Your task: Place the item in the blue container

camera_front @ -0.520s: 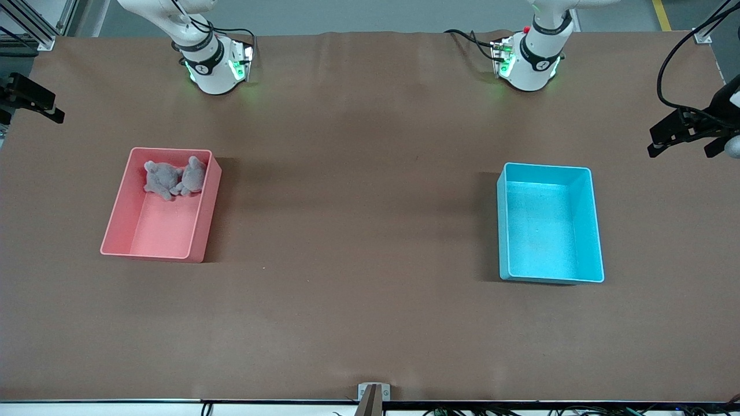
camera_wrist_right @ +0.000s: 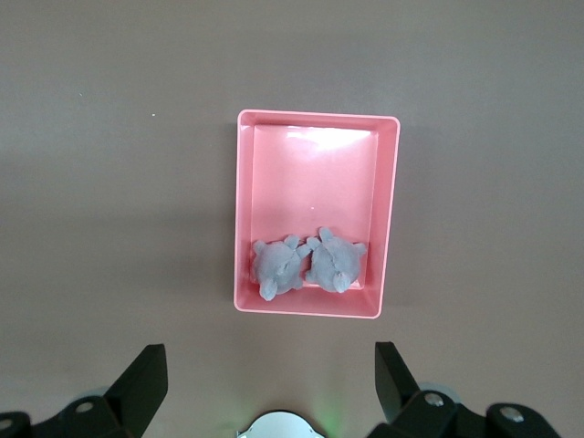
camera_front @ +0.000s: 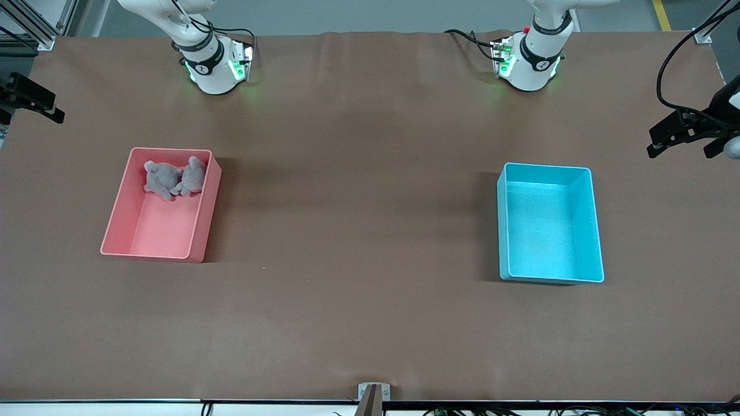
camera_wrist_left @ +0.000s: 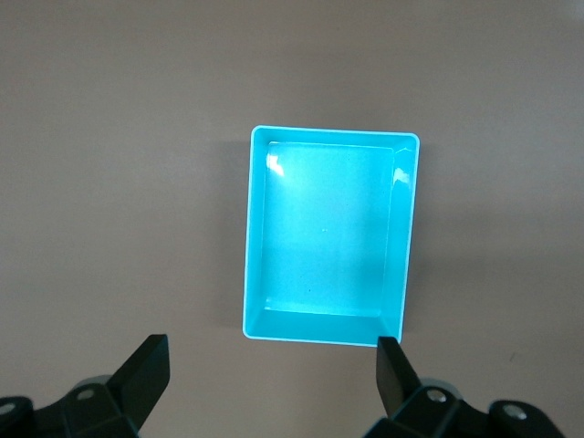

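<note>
Both arms: glossy white rounded bases [camera_front: 211, 72] and [camera_front: 532, 69], black ring band at joint, green indicator lights glowing low on base. Black cables trail from each base. Gripper fingers [camera_wrist_left: 146, 370] and [camera_wrist_right: 141, 379] matte black, angular, wedge-tipped; silver screw heads on finger mounts.

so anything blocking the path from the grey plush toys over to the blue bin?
Nothing visible. The two grey plush toys lie in the pink plastic bin, toward the right arm's end; only bare brown table separates it from the empty light-blue plastic bin.
</note>
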